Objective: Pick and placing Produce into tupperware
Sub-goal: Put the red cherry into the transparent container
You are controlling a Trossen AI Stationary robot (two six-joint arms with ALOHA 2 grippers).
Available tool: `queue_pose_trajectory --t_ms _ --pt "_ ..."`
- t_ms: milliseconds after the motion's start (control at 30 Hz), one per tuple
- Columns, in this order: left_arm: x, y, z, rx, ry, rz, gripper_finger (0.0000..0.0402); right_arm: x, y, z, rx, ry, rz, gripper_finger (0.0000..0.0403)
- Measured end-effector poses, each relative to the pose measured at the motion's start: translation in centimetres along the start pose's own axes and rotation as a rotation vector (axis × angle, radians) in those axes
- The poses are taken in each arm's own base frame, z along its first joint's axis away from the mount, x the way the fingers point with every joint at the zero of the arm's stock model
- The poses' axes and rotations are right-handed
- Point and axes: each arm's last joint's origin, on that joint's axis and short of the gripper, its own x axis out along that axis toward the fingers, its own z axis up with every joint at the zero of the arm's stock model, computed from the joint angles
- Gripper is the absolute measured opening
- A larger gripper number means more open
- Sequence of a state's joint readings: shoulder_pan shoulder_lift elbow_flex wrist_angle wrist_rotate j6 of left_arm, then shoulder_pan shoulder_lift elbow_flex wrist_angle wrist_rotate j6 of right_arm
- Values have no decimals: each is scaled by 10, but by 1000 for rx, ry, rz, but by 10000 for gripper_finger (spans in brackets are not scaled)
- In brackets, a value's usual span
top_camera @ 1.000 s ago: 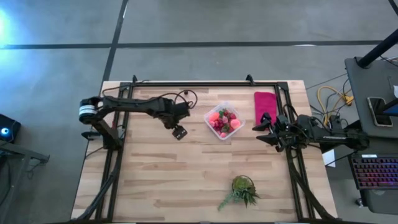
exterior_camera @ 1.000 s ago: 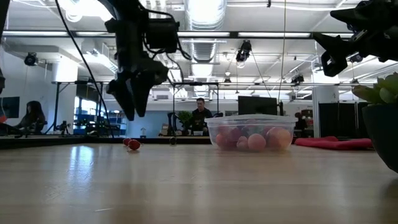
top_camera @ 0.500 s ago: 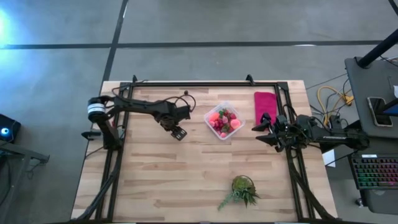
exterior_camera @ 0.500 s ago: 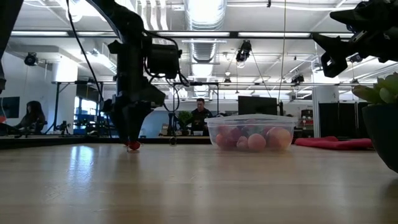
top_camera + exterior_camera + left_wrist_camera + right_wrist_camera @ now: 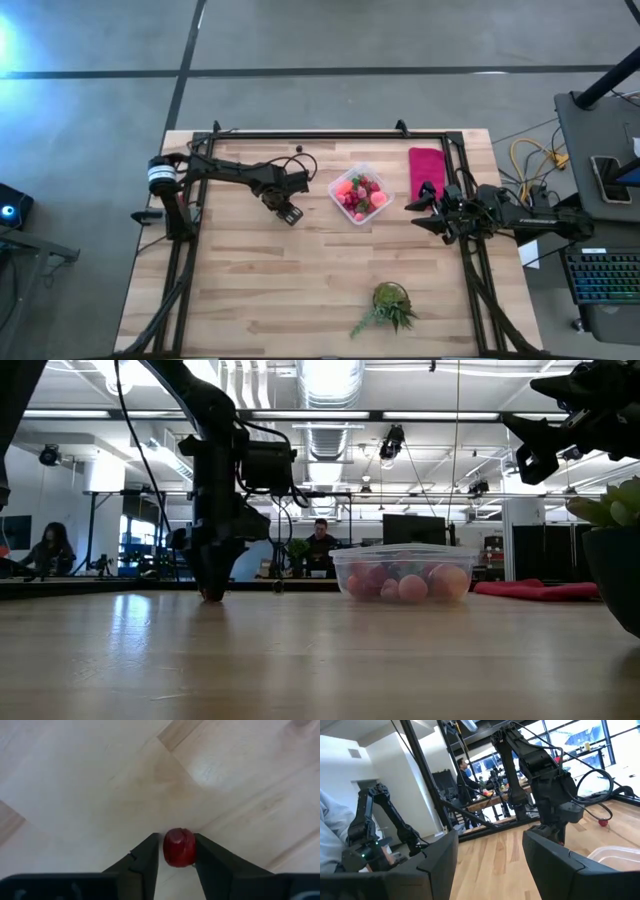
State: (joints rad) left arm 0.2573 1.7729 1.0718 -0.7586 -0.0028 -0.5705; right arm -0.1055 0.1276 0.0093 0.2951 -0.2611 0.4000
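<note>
Red and round, one small toy berry [image 5: 179,848] sits pinched between the closed fingers of the left gripper [image 5: 291,213] on the pale wooden table [image 5: 250,280], left of the clear square plastic tupperware [image 5: 359,193]. That container holds a heap of red, pink and orange produce pieces [image 5: 412,585]. The right gripper [image 5: 424,210] hangs beside it, jaws apart, holding nothing.

Wide bare planks of the pale wooden table [image 5: 270,280] across the near half, open to either arm. Blocked just right of centre by the green spiky potted plant [image 5: 390,305]. Crowded along the far right: clear square plastic tupperware [image 5: 360,193], then the flat magenta cloth [image 5: 426,168] (perhaps a narrow gap between). Left of the tupperware, the dark left arm [image 5: 235,175] reaching low over the boards.
</note>
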Motion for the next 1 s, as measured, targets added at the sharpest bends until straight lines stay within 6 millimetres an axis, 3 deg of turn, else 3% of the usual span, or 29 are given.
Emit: queue_pose_trajectory --t_ms 300,467,567,700,800,900,1000 --pt "-2 -1 1 3 -16 -17 57 0 0 0 0 0 0 215" --pt "-21 -5 4 6 -62 -68 48 0 0 0 0 0 0 215" --pt "-51 -13 11 10 -133 -185 48 0 0 0 0 0 0 215" --pt "-118 -32 28 78 -435 -420 47 0 0 0 0 0 0 215" --pt "-148 -41 42 149 -632 -504 47 0 0 0 0 0 0 215" --pt "-148 -50 59 257 -710 -473 51 0 0 0 0 0 0 215" --pt "-130 -64 78 323 -694 -404 64 0 0 0 0 0 0 215"
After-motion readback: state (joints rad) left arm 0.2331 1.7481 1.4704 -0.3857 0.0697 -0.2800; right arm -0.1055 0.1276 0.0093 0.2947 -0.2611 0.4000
